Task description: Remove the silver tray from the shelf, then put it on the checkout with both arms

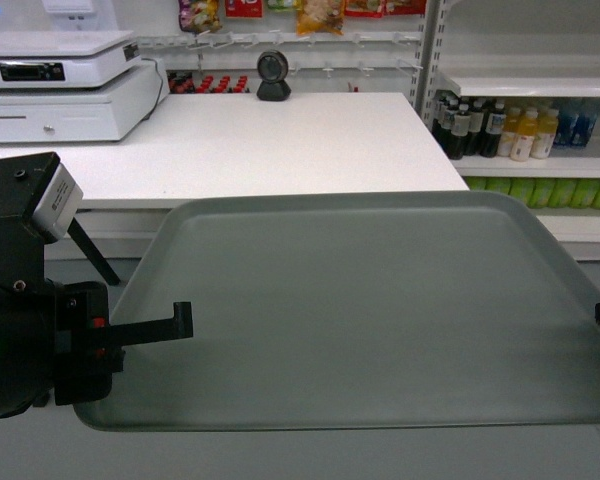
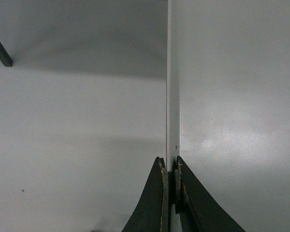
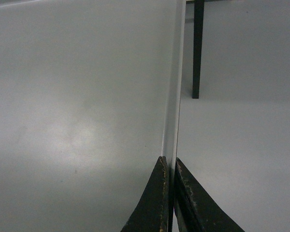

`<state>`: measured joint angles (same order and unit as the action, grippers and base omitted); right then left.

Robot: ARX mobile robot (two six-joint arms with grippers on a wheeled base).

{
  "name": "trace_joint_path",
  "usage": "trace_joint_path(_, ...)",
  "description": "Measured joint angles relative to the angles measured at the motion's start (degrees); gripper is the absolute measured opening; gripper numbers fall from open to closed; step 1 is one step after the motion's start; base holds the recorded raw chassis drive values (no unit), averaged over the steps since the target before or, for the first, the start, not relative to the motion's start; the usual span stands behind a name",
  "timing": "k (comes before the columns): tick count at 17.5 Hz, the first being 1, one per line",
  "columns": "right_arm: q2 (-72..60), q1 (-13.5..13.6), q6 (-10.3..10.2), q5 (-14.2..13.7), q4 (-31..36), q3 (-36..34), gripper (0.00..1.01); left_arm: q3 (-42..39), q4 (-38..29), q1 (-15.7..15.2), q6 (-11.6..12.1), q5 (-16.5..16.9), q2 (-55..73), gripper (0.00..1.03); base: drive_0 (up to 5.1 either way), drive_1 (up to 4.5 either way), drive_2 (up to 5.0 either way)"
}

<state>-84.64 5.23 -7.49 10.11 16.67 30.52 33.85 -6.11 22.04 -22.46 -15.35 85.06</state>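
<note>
My left fingers (image 2: 170, 191) are clenched on the thin left rim of the silver tray (image 1: 370, 310), one finger above the edge and one below it, and my right fingers (image 3: 170, 191) pinch the opposite rim the same way. In the head view only the black tip of the right side shows at the tray's far right edge, while my upper left finger lies flat across the near-left corner. Between my two grips the tray hangs level in the air, clear of any support, its far edge pointing away from me toward the checkout (image 1: 280, 145), the broad white surface straight ahead of my fingers. The tray's far rim overlaps that surface's front edge in the picture, but I judge the tray is not yet over it and not yet resting on anything. Beyond my right fingers stands the shelf (image 1: 525, 85) with bottles below it, and beyond my left, on the surface's back corner, sit a white scale (image 1: 55, 60) and a cash drawer. The risk from here, as I judge it, is in the grip itself: each hold is only a narrow pinch on a low rim, so if one arm advances faster than the other, the tray could twist and slip out. Its far rim could also catch the surface's front edge if I carry it too low.
</note>
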Motion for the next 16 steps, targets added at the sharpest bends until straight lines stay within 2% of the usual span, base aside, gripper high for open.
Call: trace_joint_path(16, -0.1, 0.0, -0.4, 0.0, -0.1, 0.1, 0.02, 0.0, 0.0, -0.1, 0.2, -0.1, 0.0, 0.03, -5.0, 2.45, 2.4)
